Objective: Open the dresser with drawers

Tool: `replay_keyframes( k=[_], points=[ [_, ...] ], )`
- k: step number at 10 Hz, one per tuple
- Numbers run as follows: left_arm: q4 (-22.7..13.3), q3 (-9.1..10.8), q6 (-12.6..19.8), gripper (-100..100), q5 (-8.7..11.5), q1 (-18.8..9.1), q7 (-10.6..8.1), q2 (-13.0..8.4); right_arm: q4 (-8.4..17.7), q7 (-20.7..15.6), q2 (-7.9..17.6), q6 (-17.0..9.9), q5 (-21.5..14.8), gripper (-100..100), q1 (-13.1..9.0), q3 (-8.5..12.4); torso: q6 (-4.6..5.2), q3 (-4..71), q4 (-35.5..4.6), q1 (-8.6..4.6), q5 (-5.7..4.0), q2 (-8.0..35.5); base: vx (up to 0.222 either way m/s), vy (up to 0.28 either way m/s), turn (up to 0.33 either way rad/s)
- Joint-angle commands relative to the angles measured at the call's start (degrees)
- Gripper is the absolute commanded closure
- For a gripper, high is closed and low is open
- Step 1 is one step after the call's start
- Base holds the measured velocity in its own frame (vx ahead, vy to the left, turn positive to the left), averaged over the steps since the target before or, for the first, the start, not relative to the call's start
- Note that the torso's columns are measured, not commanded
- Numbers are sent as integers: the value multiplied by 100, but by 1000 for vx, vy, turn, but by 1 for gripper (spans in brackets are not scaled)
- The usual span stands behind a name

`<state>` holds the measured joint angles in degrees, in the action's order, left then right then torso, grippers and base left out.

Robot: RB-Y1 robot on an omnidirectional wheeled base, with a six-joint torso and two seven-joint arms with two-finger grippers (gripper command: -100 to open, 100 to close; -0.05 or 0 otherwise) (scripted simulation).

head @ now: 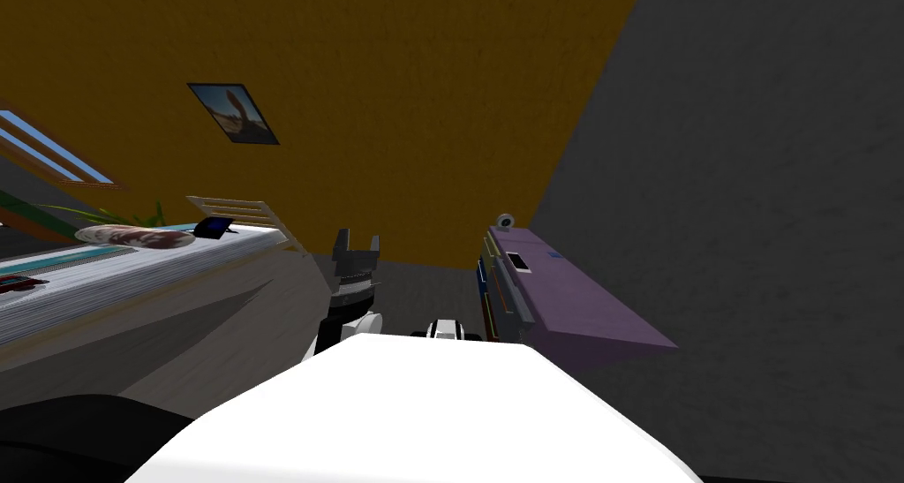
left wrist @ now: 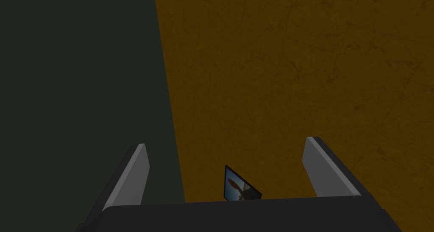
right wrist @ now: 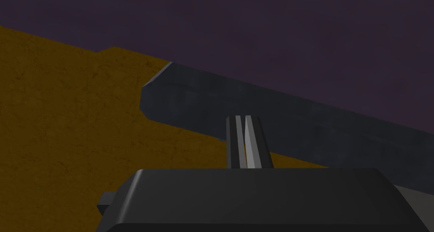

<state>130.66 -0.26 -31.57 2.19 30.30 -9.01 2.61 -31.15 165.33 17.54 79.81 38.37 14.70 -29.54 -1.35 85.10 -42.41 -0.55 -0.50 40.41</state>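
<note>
While R gripper sits pressed together, empty, at a grey bar, dresser is at 2 o'clock. L gripper spread, at 11. Risk: closed like that it can't hook the bar, slips off.

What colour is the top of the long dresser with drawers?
Muted purple. The long, flat-topped dresser shows it best in the head view.

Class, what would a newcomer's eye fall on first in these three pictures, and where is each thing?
A mustard-brown wall spans the head view, a small framed picture hanging on it. To the right stands a purple dresser. The right gripper, shut, faces a dark grey bar on a purple surface; the left gripper is raised, open.
</note>
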Motion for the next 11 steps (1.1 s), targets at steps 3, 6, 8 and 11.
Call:
replay_keyframes(
  k=[3,6,8,11],
  points=[
    [0,0,0,0,0,0,0,0,-212,-35,37,-154,-7,-100,-89,3,5,-2,3,-7,-3,1,0,4,3],
    [0,0,0,0,0,0,0,0,-252,-35,37,-154,-7,-100,-89,3,3,-5,-1,9,4,9,0,0,8],
    [0,0,0,0,0,0,0,0,-121,-348,29,-74,20,-100,48,-10,46,-10,18,-1,2,42,-38,-4,-21],
    [0,0,0,0,0,0,0,0,-164,-786,25,-135,66,-100,41,-23,77,-33,28,-5,-5,90,-13,-9,27]
  ],
)
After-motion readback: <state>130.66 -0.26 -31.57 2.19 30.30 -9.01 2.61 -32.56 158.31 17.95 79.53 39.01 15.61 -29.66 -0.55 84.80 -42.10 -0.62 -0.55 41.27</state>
